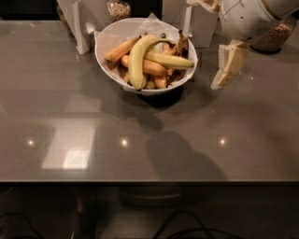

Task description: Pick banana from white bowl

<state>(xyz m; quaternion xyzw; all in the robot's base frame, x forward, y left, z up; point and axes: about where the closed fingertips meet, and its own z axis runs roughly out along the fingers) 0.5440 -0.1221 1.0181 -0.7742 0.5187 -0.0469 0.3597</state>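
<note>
The banana [134,60], long, strongly curved and pale yellow with a greenish stem, lies on top of the pile in the white bowl [103,42] at the back centre of the grey table. A shorter, straighter yellow banana [170,59] and small orange-toned bananas [122,49] lie beside and under it. My gripper [204,43] hangs above the table just right of the bowl. It is open and empty, with one cream finger [229,63] pointing down and the other at the top edge. It touches neither the bowl nor the banana.
A white stand [80,25] and a jar of nuts [118,8] are behind the bowl on the left. A white box [200,25] stands behind the gripper and another jar [276,36] at the far right. The table's front edge [149,180] runs across below.
</note>
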